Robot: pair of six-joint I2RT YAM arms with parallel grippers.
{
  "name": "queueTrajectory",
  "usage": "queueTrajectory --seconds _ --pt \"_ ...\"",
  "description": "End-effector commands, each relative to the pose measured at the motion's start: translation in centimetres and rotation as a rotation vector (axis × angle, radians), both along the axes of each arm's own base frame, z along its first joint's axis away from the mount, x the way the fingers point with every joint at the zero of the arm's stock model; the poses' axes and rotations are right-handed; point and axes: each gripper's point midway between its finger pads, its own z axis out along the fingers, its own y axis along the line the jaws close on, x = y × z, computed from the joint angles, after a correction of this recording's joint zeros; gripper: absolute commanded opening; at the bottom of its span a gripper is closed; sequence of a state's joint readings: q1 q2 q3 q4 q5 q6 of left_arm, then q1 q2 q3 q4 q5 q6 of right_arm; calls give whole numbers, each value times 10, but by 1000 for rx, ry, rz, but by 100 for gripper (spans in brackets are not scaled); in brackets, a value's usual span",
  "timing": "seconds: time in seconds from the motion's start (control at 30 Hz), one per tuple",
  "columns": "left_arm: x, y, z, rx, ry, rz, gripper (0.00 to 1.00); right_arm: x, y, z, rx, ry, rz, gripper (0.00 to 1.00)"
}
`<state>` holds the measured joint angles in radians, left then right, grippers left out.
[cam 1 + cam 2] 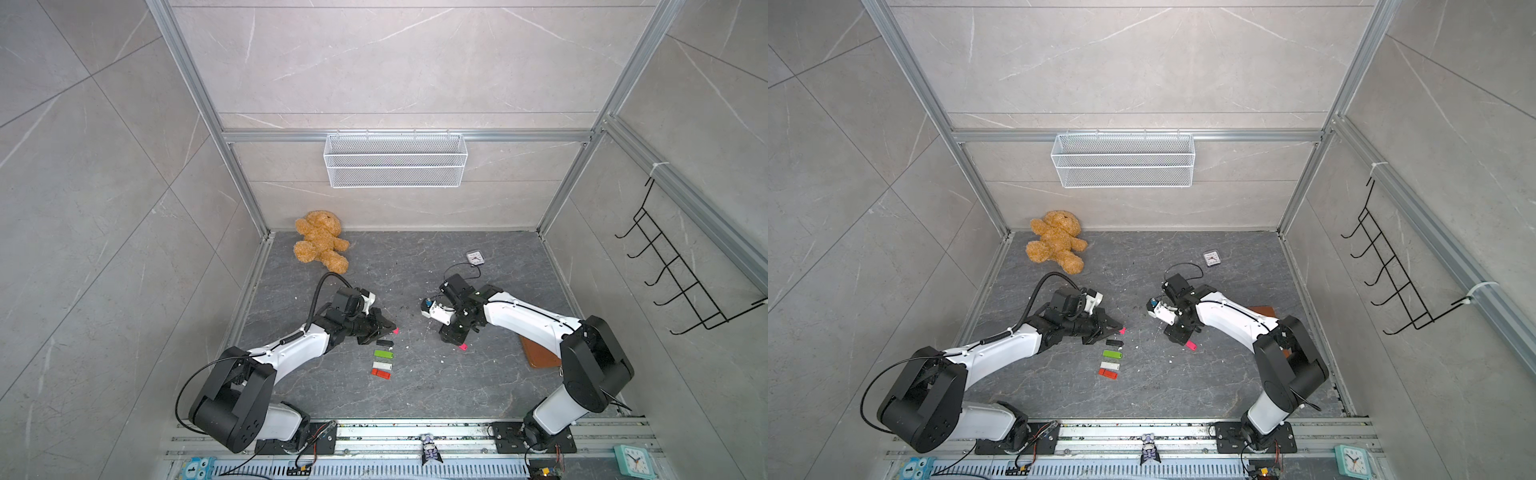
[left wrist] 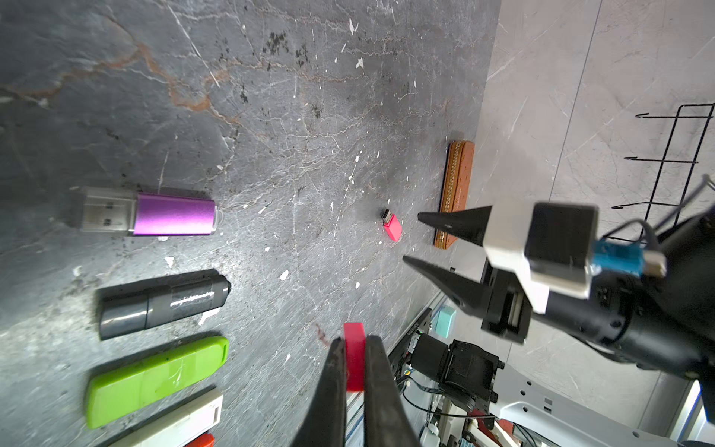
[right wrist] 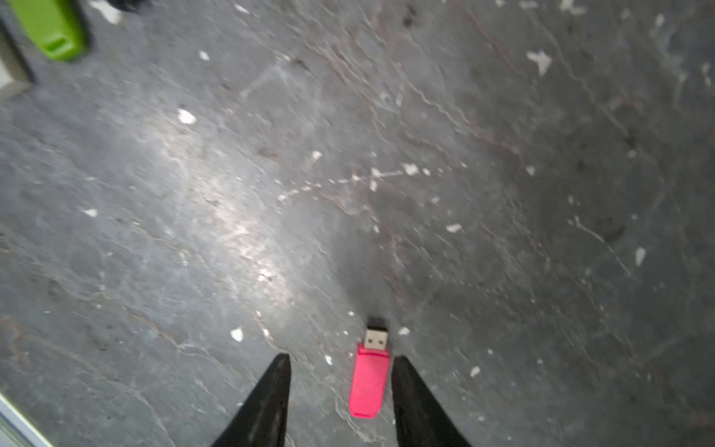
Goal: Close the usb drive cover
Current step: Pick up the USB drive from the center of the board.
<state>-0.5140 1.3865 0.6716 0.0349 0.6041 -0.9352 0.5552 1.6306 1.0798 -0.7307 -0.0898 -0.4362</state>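
— Which step is in hand?
— The cap (image 2: 354, 362) is pinched in the left hand (image 2: 354, 340). The drive (image 3: 369, 381) lies flat on the table (image 1: 415, 395), right of its middle, between the half-open right hand's (image 3: 342, 360) fingers (image 3: 410, 394), ungripped.
— Its axis?
— Along those fingers, plug pointed away. A grasp, then plug-to-cap alignment, seems needed.

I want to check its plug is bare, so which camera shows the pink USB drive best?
The right wrist view: the pink USB drive lies close up inside the open right gripper, metal plug clearly bare. The left wrist view shows the drive small and distant. In both top views it is only a pink speck.
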Motion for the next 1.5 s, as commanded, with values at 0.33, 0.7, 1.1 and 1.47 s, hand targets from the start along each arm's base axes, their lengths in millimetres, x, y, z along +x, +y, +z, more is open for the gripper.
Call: queueTrajectory --seconds 0.33,0.7,1.1,1.47 --pt "3 3 10 -4 -37 1 0 -17 -39 -26 -114 96 -73 46" --pt "2 4 9 2 -35 1 0 -18 -44 -55 -154 122 -93 41" --pt "3 4 12 3 -42 3 0 -13 -22 -30 -54 60 -57 17" --pt "4 2 16 -8 -42 -1 0 -23 93 34 288 -59 116 16"
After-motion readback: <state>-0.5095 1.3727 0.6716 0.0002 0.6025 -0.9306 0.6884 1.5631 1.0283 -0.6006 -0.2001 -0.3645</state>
